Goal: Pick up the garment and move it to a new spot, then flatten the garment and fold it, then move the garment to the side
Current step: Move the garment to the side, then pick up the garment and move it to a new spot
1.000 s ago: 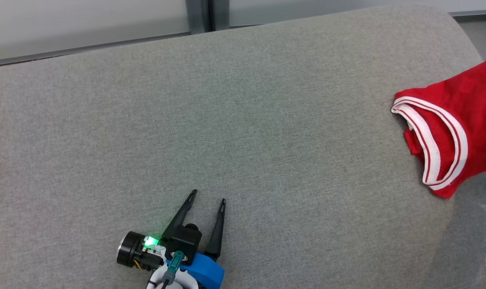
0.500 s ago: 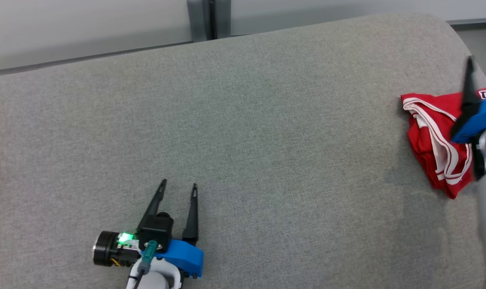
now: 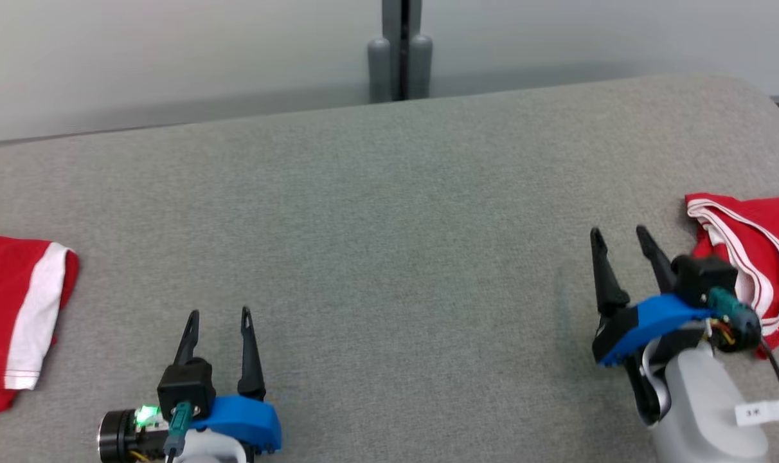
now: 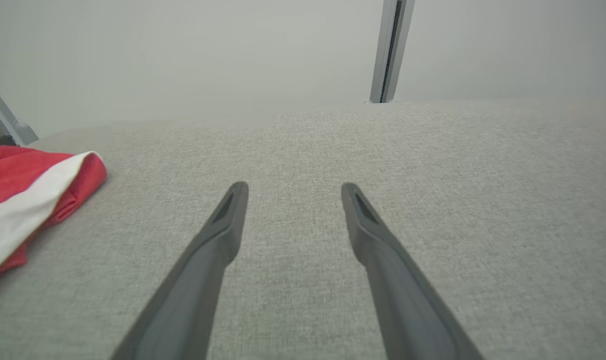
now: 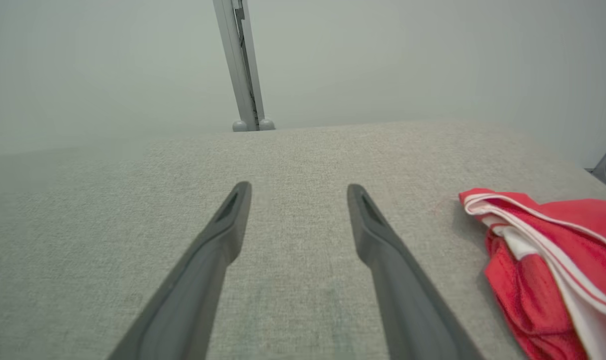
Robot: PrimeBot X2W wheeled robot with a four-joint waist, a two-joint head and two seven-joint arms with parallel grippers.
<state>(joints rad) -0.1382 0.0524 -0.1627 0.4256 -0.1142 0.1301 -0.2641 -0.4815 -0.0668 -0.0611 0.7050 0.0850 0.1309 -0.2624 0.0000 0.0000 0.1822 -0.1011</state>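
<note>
The garment is a red jersey with white-and-red trim, lying bunched on the grey fabric surface at the far right, partly cut off by the view's edge. My right gripper stands open just to its left, apart from it, with nothing between the fingers. The right wrist view shows the same open right gripper over bare fabric, the garment off to the right. At the lower left my left gripper is open and empty, as the left wrist view confirms for the left gripper.
A second red cloth with a white band lies at the surface's left edge, also visible as the red cloth. A pale wall with a grey post runs behind. The surface rounds off at the far right corner.
The right gripper has opened and let go of the garment, then drawn back to its left. The head camera has moved, bringing the left-hand red cloth into view.
</note>
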